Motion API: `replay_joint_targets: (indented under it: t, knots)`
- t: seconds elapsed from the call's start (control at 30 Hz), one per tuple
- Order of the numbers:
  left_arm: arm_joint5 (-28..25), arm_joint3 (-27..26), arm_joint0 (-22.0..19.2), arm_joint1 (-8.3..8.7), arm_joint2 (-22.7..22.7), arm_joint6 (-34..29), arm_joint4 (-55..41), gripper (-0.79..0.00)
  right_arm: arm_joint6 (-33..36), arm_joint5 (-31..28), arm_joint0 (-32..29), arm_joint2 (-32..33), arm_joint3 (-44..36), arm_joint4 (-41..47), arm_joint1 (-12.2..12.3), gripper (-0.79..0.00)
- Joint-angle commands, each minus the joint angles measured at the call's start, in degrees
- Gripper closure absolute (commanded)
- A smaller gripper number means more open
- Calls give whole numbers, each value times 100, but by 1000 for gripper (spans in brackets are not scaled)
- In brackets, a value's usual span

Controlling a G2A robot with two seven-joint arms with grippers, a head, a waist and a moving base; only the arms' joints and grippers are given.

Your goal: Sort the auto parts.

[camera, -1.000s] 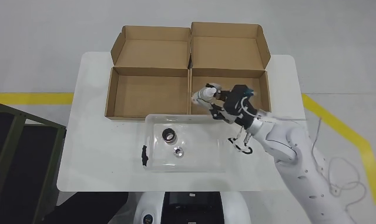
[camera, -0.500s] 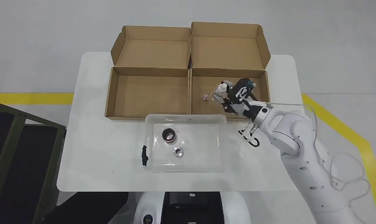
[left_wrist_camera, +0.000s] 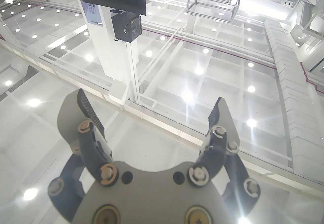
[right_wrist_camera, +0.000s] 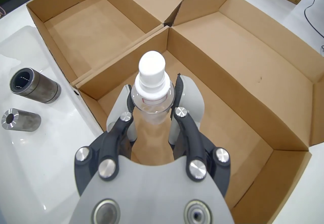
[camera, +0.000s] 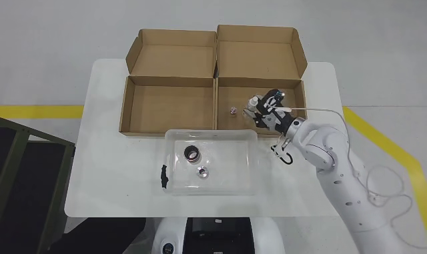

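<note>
My right gripper (right_wrist_camera: 154,94) is shut on a clear plastic bottle (right_wrist_camera: 152,83) with a white cap. It holds the bottle above the floor of the right cardboard box (right_wrist_camera: 253,78). From above, the gripper (camera: 257,110) and the bottle (camera: 249,104) sit over the middle of that box (camera: 293,94). A small part (camera: 232,110) lies on the box floor near its left wall. Two metal cylinders (camera: 192,154) (camera: 201,173) rest in the clear tray (camera: 247,181). My left gripper (left_wrist_camera: 152,113) is open with nothing in it, pointed up at a ceiling.
The left cardboard box (camera: 170,107) stands beside the right one, both with lids folded back. The larger cylinder (right_wrist_camera: 35,85) and the smaller one (right_wrist_camera: 21,119) lie near the boxes' front wall. A black object (camera: 163,176) sits at the tray's left edge.
My right gripper has carried the bottle to the right, from the box's left wall toward its middle. The small part on the box floor has come into sight.
</note>
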Motion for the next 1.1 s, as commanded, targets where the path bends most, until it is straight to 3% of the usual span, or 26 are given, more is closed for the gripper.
replay_joint_targets:
  t: [0.0,0.43,0.53,0.8,0.93,1.07]
  knots:
    - [0,0,0,0,0,0,0,-785,1,-9,66,-26,120,24,-8,0]
    - [0,0,0,0,0,0,0,-785,-47,-30,401,-332,746,210,-90,0]
    - [0,0,0,0,0,0,0,-785,-66,-39,457,-393,858,258,-109,-111]
    - [0,0,0,0,0,0,0,-785,-119,13,496,-510,999,295,-145,-163]
    - [0,0,0,0,0,0,0,-785,-107,20,514,-548,1038,301,-156,-317]
    - [0,0,0,0,0,0,0,-785,-87,41,528,-564,1044,313,-164,-357]
